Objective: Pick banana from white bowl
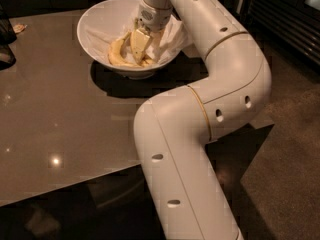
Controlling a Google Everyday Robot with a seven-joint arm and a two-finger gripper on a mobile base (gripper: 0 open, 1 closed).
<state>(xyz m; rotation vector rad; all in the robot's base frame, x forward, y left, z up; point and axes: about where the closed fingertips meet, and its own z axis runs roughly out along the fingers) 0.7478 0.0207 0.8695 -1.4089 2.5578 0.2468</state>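
Gripper [141, 46] down in white bowl [95, 24], partly hiding banana [116, 55], grip state unclear

Gripper [141, 53] down in white bowl [97, 19], covering part of banana [116, 53]; arm [200, 134] cut off at bottom edge

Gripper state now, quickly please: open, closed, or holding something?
Gripper: down inside the white bowl, at the banana; open, closed or holding cannot be told.

Gripper [141, 48] deep inside white bowl [97, 24], sloping walls on every side.
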